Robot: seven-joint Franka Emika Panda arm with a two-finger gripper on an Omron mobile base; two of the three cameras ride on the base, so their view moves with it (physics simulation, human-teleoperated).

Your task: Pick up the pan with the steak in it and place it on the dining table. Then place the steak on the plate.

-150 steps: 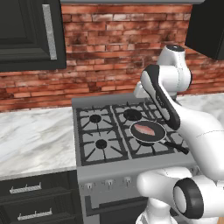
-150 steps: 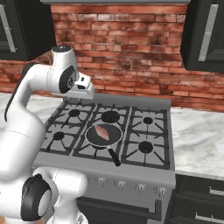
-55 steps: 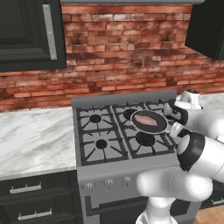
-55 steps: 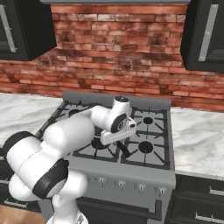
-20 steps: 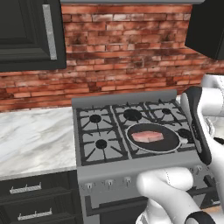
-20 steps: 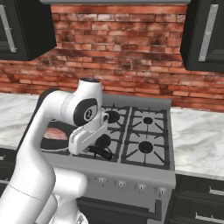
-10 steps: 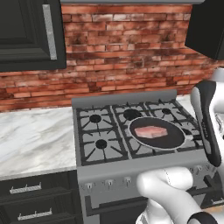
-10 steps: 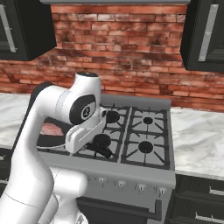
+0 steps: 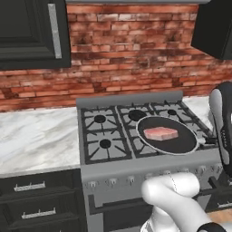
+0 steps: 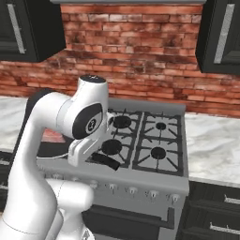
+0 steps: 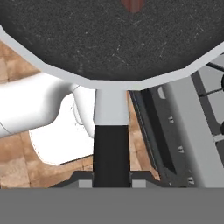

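1. Pan (image 9: pixel 168 136): round, black and shallow, sitting over the front right part of the stove in the left base view. In the hand view its dark floor (image 11: pixel 109 39) and pale rim take up the upper part, with the straight handle (image 11: pixel 111 148) running down to the bottom edge.
2. Steak (image 9: pixel 160 133): a pink-red slab lying flat inside the pan, left of its centre.
3. Gripper (image 11: pixel 111 179): the finger tips sit at either side of the handle's black end, closed on it.
4. Stove (image 9: pixel 104 136): grey, with black burner grates and a row of knobs (image 10: pixel 140 192) along its front.
5. Counter (image 9: pixel 36 140): white-grey marble, left of the stove, over black drawers (image 9: pixel 38 204).
6. Wall (image 9: pixel 131 50): red brick, behind the stove, between dark cabinets (image 9: pixel 29 34).
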